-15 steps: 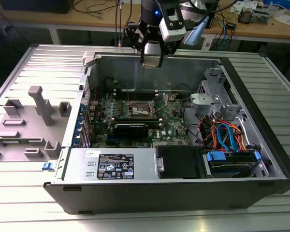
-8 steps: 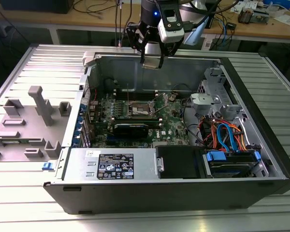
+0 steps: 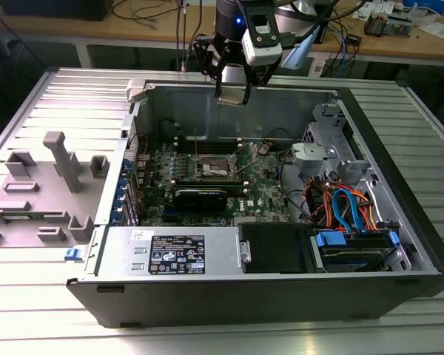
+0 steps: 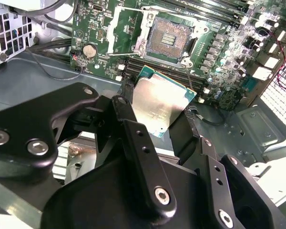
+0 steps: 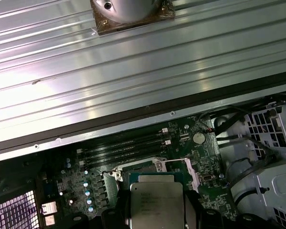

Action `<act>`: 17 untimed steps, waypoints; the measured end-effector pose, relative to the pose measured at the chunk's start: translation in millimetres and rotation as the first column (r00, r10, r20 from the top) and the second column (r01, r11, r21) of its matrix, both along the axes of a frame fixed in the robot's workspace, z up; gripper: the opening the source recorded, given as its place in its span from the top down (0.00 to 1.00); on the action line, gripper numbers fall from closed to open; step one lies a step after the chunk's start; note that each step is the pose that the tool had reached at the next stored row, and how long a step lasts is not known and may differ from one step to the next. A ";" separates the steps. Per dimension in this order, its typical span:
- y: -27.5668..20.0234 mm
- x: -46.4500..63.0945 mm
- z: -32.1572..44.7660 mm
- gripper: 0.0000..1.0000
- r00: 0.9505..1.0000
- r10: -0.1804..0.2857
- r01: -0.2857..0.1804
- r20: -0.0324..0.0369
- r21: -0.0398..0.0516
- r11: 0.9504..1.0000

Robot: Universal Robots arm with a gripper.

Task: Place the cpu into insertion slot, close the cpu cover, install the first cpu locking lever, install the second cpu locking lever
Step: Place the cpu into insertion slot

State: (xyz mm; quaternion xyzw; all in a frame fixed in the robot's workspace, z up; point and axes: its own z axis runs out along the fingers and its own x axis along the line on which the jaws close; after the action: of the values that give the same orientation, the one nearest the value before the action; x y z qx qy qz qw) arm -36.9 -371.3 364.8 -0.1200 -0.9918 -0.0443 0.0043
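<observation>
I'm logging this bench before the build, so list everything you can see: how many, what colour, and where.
Open black and silver metal computer case: one, on the ribbed silver table.
Flat green motherboard: one, on the case floor.
Square silvery-rimmed insertion slot with dark centre: one, on the motherboard, empty.
Small flat square cpu with silver-grey metal top: one, held above the board, not in the slot.
Blue and orange cables: a bunch, at the exterior view's right inside the case.
Grey plastic fixture blocks: several, on the table at the exterior view's left.
Black end effector: one, shut on the cpu.
</observation>
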 end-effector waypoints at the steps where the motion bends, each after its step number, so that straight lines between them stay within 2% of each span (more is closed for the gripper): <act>1: 0.0 0.0 0.0 0.46 1.000 0.000 0.000 0.000 0.000 1.000; 6: -0.4 0.0 -0.1 0.46 1.000 -0.015 0.015 0.000 0.000 1.000; 8: -0.5 0.0 -0.3 0.46 0.998 -0.056 0.056 0.000 0.000 0.998; 11: -0.5 0.0 -0.7 0.46 0.996 -0.085 0.085 0.000 0.000 0.996; 17: -0.7 0.0 -0.8 0.46 0.995 -0.099 0.099 0.000 0.000 0.995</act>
State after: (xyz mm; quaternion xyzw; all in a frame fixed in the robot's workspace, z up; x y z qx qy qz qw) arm -36.9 -371.9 364.1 -0.1690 -0.9846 -0.0445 0.0020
